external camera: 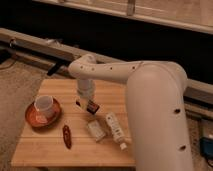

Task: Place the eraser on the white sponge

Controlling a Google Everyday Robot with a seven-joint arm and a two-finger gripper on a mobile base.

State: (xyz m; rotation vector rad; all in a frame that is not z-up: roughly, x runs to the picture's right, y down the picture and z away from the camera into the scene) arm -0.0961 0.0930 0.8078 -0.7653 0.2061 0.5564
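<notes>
Bulky white rounded arm (150, 95) w/ small dark screw holes; gripper (86, 103) above table (45, 150) middle.
</notes>
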